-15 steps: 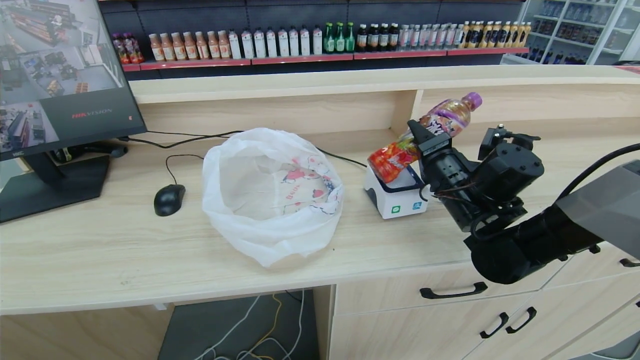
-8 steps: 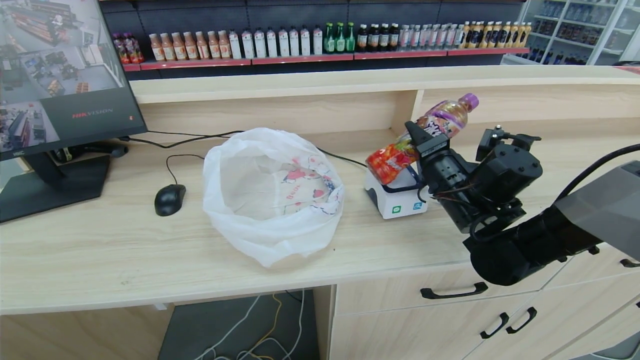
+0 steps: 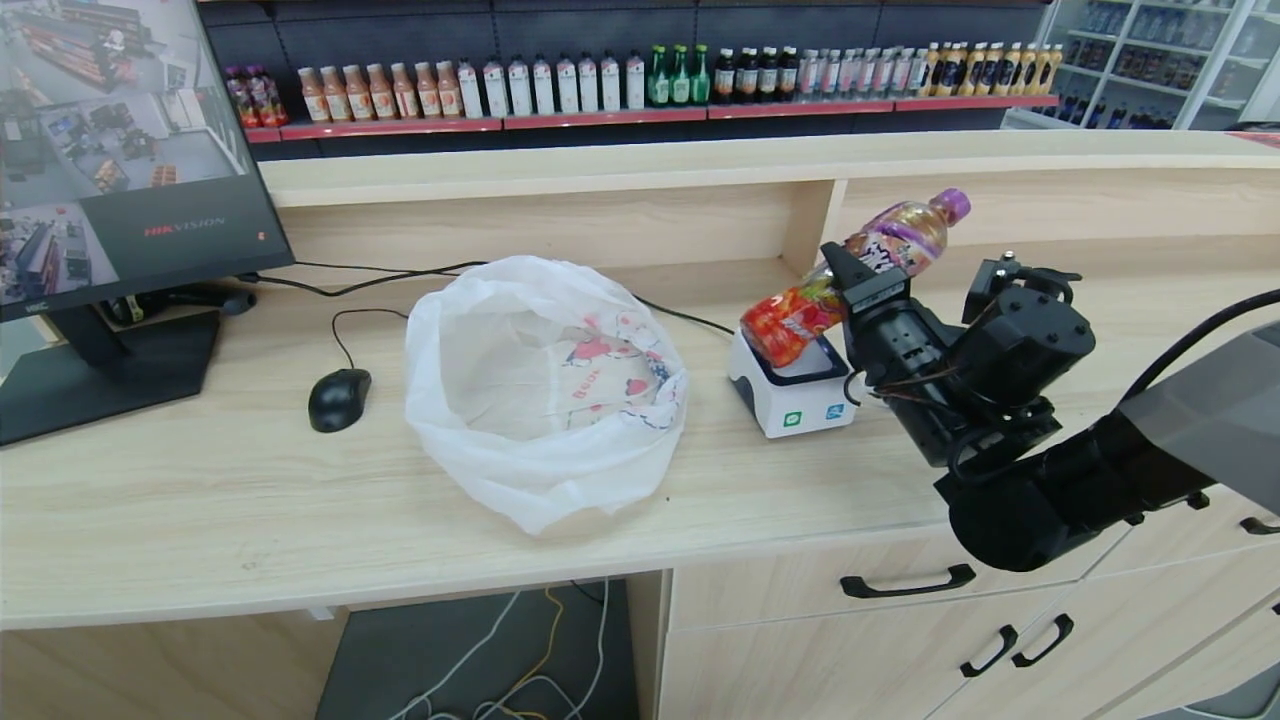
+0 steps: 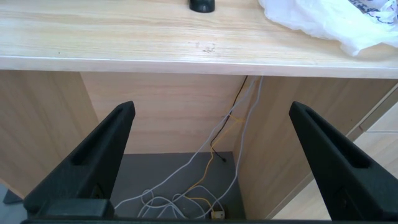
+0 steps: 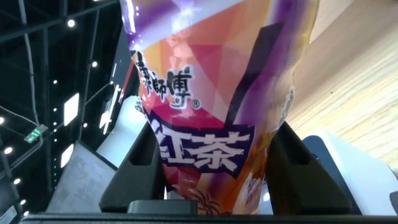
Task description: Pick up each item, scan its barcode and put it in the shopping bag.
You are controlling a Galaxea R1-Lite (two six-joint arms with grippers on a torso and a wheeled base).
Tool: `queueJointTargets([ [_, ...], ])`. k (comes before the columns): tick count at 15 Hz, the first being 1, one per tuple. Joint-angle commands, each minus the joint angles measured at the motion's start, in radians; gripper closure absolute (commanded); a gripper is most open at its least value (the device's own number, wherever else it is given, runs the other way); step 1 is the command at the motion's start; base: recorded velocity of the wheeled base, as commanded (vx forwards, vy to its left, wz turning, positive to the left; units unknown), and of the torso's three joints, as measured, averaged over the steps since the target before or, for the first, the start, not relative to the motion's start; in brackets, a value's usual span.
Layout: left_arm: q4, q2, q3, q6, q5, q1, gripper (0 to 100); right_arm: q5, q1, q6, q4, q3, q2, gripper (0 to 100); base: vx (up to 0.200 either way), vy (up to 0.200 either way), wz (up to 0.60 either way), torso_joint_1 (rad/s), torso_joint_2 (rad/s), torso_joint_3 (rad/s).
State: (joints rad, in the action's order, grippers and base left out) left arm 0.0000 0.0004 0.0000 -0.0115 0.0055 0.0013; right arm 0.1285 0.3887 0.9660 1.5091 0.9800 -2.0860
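Observation:
My right gripper (image 3: 853,280) is shut on a drink bottle (image 3: 852,279) with a purple cap and a red, orange and purple label. The bottle is tilted, its base low over the white barcode scanner (image 3: 795,386) on the counter and its cap pointing up and right. Up close, the bottle label (image 5: 214,93) sits squeezed between the two dark fingers (image 5: 140,171), with the scanner (image 5: 348,168) behind. The white shopping bag (image 3: 545,385) lies open to the scanner's left. My left gripper (image 4: 211,162) hangs open in front of the counter edge, holding nothing.
A monitor (image 3: 110,170) stands at the far left and a black mouse (image 3: 338,398) with its cable lies left of the bag. A raised counter ledge (image 3: 700,160) runs behind. Drawers with black handles (image 3: 905,582) sit under the counter on the right; cables (image 4: 205,180) hang beneath it.
The right gripper with the bottle shifted slightly right over the scanner. The bag and left gripper have not moved.

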Motion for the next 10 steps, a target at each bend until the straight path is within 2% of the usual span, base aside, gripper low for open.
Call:
queueJointTargets([
  [1,0.0,0.0,0.0,-0.001,0.001,0.0,0,0.005,0.001,-0.001,0.006,-0.017,0.01,100,0.0,0.0,0.0,0.0,0.0,0.0],
  [4,0.0,0.0,0.0,-0.001,0.001,0.0,0,0.006,0.002,-0.009,0.028,-0.02,0.012,100,0.0,0.0,0.0,0.0,0.0,0.0],
  [6,0.0,0.0,0.0,-0.001,0.001,0.0,0,0.006,0.002,-0.062,0.029,-0.035,0.032,100,0.0,0.0,0.0,0.0,0.0,0.0],
  [8,0.0,0.0,0.0,-0.001,0.001,0.0,0,0.003,0.006,-0.139,0.054,-0.04,0.047,100,0.0,0.0,0.0,0.0,0.0,0.0],
  [10,0.0,0.0,0.0,-0.001,0.001,0.0,0,-0.007,0.018,-0.271,0.062,-0.047,0.083,100,0.0,0.0,0.0,0.0,0.0,0.0],
])
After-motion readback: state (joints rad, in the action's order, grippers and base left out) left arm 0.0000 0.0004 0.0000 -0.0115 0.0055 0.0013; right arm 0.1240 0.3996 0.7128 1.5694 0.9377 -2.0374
